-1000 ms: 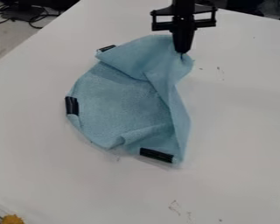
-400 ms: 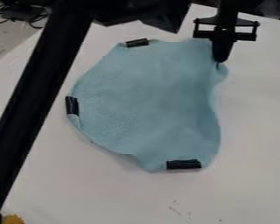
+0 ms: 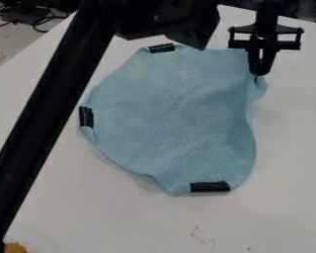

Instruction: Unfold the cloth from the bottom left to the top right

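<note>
One fixed camera is mounted above the white table and faces down at a slant. Working range is moderate: the whole cloth fits around the dial centre. The field extends to floor at 10 o'clock. The arm passes nearer the lens, crossing from 11 o'clock to between 7 and 8 o'clock.

Room right of cloth, arm across left

Probably a lab: robot arm, white table, loose cables.
</note>
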Tool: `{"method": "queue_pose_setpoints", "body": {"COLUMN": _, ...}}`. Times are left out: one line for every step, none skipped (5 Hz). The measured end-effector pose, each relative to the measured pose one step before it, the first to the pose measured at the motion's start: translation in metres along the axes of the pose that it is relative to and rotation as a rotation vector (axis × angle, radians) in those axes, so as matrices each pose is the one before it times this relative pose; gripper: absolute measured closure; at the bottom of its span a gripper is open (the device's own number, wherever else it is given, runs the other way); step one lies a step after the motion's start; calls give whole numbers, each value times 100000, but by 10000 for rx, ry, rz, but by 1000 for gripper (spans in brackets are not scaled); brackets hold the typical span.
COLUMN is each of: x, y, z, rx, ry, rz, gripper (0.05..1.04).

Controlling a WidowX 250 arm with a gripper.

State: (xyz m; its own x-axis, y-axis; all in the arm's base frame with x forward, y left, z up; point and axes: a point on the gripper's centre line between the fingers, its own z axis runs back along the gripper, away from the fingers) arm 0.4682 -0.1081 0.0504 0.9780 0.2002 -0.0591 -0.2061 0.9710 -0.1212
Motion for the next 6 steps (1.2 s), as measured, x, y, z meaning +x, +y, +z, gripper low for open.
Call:
{"method": "queue_pose_setpoints", "body": {"x": -404, "y": 506, "z": -2180, "rx": -379, "ry": 403, "rz": 120, "gripper": 598}}
{"method": "queue_pose_setpoints", "body": {"x": 132, "y": -274, "z": 499, "rx": -304, "ry": -61, "rz": -30, "gripper": 301}}
{"method": "queue_pose_setpoints", "body": {"x": 202, "y": -526, "z": 1405, "rx": -222, "ry": -369, "rz": -146, "gripper": 87}}
{"method": "queue_pose_setpoints", "body": {"x": -334, "y": -612, "z": 2127, "rx": -142, "ry": -372, "rz": -120, "gripper": 83}}
{"method": "queue_pose_setpoints", "body": {"x": -957, "y": -347, "z": 2085, "rx": -100, "ry": 107, "rz": -254, "gripper": 83}}
{"method": "queue_pose_setpoints", "body": {"x": -935, "y": 747, "z": 1967, "rx": 184, "ry": 249, "rz": 201, "gripper": 83}}
